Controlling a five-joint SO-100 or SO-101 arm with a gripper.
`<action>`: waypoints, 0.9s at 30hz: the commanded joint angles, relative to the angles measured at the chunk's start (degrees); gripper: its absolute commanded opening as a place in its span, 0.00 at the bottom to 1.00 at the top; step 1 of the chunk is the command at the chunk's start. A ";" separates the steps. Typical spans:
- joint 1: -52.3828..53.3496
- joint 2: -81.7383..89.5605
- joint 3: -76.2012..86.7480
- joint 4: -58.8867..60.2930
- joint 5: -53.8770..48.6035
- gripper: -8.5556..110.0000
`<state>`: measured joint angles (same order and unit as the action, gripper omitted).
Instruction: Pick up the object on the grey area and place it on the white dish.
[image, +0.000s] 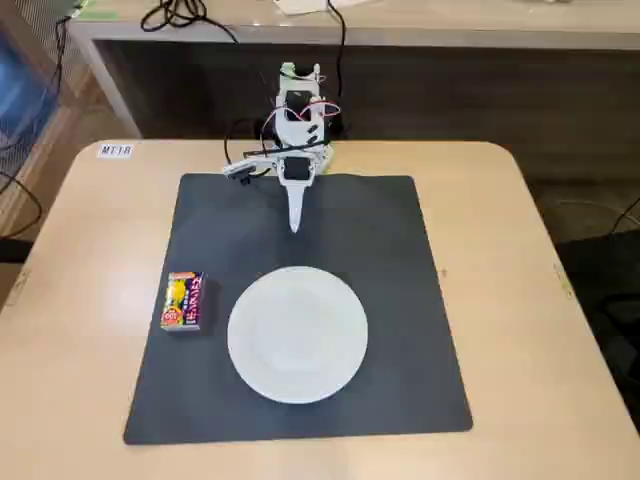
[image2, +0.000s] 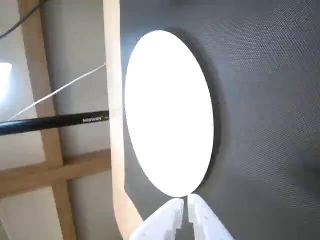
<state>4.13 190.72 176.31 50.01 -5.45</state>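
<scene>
In the fixed view the object (image: 183, 301), a small red and purple box with a yellow picture, lies flat on the left part of the grey area (image: 400, 300). The white dish (image: 297, 334) sits near the mat's middle, to the right of the box, with nothing on it. My gripper (image: 295, 226) hangs shut over the mat's far edge, well behind the dish and apart from the box. In the wrist view the shut gripper (image2: 186, 201) enters from the bottom, with the white dish (image2: 167, 112) just beyond its tips on the grey area (image2: 265, 100); the box is out of that view.
The beige tabletop (image: 540, 260) surrounds the mat. A small label (image: 115, 150) sits at its far left corner. The arm's base and cables (image: 300, 110) stand at the far edge, with a shelf behind. In the wrist view a black pole (image2: 55, 122) shows beyond the table edge.
</scene>
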 joint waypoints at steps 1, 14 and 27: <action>6.50 1.14 -2.37 2.46 -0.44 0.07; 6.24 1.05 -2.90 1.23 -0.26 0.07; 1.85 -51.94 -46.05 -6.86 -4.83 0.07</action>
<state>6.42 148.10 142.82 44.03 -9.84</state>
